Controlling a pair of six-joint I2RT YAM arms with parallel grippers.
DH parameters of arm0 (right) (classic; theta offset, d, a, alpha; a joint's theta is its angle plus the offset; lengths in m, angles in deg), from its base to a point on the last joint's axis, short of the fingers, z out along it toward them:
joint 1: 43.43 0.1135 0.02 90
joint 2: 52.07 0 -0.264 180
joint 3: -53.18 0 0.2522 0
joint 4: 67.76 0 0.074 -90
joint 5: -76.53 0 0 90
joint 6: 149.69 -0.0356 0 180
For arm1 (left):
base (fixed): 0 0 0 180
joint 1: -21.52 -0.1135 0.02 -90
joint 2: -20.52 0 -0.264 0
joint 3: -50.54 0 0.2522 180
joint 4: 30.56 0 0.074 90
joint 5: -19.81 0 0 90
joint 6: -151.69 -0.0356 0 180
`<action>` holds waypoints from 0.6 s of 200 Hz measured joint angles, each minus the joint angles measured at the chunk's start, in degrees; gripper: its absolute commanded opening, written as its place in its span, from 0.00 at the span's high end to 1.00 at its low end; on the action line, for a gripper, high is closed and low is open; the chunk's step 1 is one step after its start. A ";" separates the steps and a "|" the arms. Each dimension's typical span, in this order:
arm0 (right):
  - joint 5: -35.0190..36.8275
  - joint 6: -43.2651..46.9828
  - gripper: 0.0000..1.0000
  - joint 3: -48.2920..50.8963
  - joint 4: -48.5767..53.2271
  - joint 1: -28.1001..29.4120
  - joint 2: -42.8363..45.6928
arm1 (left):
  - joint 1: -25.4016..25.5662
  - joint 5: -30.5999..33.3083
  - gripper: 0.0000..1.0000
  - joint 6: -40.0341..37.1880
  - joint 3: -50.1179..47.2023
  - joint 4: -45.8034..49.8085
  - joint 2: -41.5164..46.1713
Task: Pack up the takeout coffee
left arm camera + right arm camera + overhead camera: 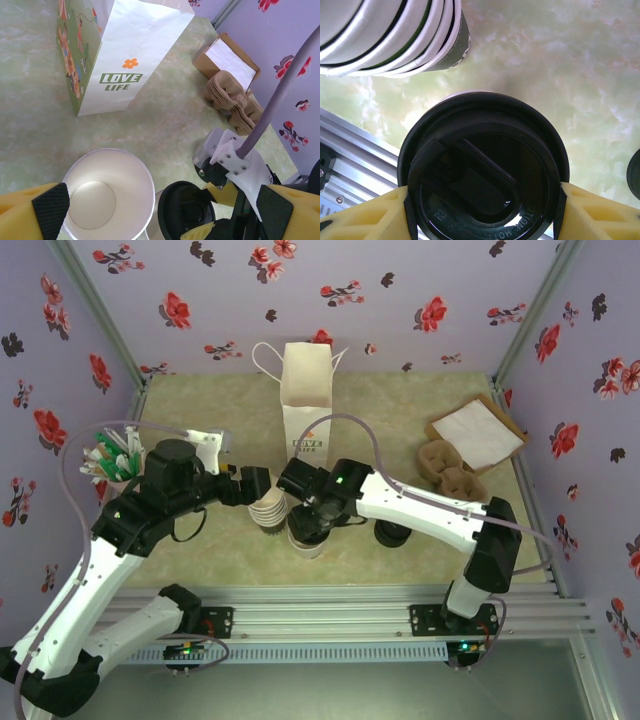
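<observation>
1. The table (420, 400) is pale green and marbled, and it carries everything I can see.
2. The white paper bag (305, 405) stands upright with its mouth open at the middle of the far edge. "LOVE LIFE" is printed on its front.
3. A flat brown box (478, 432) with white sheets lies toward the far right corner. A stack of pulp cup carriers (450, 472) sits just on its near side.
4. A holder of green and white sticks (112, 460) stands at the left edge.
5. The stack of lidless cups (268, 510) sits around the middle of the table, toward the near edge.
6. My left gripper (255, 485) hangs over that stack with its jaws spread wide, holding nothing. I cannot tell whether either pad touches the top cup's rim.
7. The takeout coffee (485, 175) stands upright just right of the stack, toward the near edge, with its black lid held just over it, not yet on.
8. My right gripper (482, 192) is closed on that lid, a yellow finger against each side of the rim.
9. A short stack of loose black lids (392, 533) sits just right of the coffee.
</observation>
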 measured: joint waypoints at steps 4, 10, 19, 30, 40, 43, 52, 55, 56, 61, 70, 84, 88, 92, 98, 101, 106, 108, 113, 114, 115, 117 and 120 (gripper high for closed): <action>0.00 0.00 0.37 -0.09 0.02 0.09 -0.17 | 0.00 0.02 0.01 0.00 0.00 0.00 0.00; 0.00 0.02 0.37 -0.24 0.17 0.24 -0.46 | 0.00 0.02 0.01 0.00 0.00 0.00 0.00; 0.00 0.02 0.37 -0.50 0.28 0.46 -0.96 | 0.00 0.00 0.01 0.00 0.00 0.00 0.00; 0.02 0.02 0.36 -0.76 0.37 0.70 -1.51 | 0.00 0.02 0.01 0.00 -0.02 0.00 0.00; 0.02 0.02 0.37 -0.87 0.44 0.92 -1.90 | 0.00 0.02 0.01 0.00 -0.09 0.00 0.02; 0.02 0.02 0.37 -0.87 0.46 0.94 -1.95 | 0.00 0.02 0.01 0.00 -0.11 0.00 0.02; 0.04 0.02 0.36 -0.96 0.74 1.14 -2.12 | 0.00 0.02 0.01 0.00 -0.33 -0.02 0.02; 0.09 0.02 0.36 -1.01 0.87 1.14 -2.19 | 0.00 0.02 0.00 0.00 -0.42 0.00 0.02; 0.09 0.02 0.36 -1.03 0.90 1.14 -2.21 | 0.00 0.02 0.01 0.00 -0.44 0.00 0.02; 0.17 0.02 0.36 -1.14 1.14 1.25 -2.29 | 0.00 0.09 0.01 0.00 -0.61 -0.02 0.02; 0.26 0.02 0.36 -1.38 1.51 1.29 -2.43 | -0.04 0.28 0.00 0.00 -0.90 0.00 0.02; 0.52 0.02 0.36 -1.77 1.95 1.40 -2.62 | -0.04 0.42 0.01 0.00 -1.14 0.00 0.04; 0.61 0.02 0.36 -1.81 2.05 1.40 -2.69 | -0.07 0.44 0.00 0.00 -1.14 0.00 0.09; 0.72 0.02 0.36 -1.92 2.23 1.42 -2.75 | -0.17 0.44 0.01 0.02 -1.16 0.00 0.13; 0.87 0.04 0.36 -2.16 2.49 1.51 -2.89 | -0.22 0.44 0.00 0.02 -1.18 0.00 0.24; 0.90 0.02 0.36 -2.29 2.60 1.51 -2.97 | -0.22 0.46 0.01 0.00 -1.20 0.02 0.28; 0.87 0.04 0.36 -2.49 2.75 1.60 -3.13 | -0.26 0.46 0.01 0.00 -1.25 0.00 0.39; 0.90 0.04 0.36 -2.60 2.80 1.62 -3.19 | -0.26 0.48 0.00 0.02 -1.25 0.00 0.39; 0.92 0.04 0.36 -2.75 2.89 1.62 -3.30 | -0.28 0.55 0.01 0.02 -1.29 0.00 0.50; 0.92 0.04 0.36 -2.75 2.86 1.62 -3.32 | -0.31 0.59 0.01 0.02 -1.31 0.02 0.52; 0.92 0.04 0.36 -2.78 2.86 1.64 -3.34 | -0.31 0.61 0.01 0.02 -1.31 0.02 0.52; 0.92 0.04 0.36 -2.82 2.86 1.64 -3.39 | -0.33 0.63 0.00 0.00 -1.36 0.02 0.57; 0.96 0.04 0.36 -2.86 2.89 1.64 -3.48 | -0.33 0.70 0.00 0.00 -1.40 0.00 0.63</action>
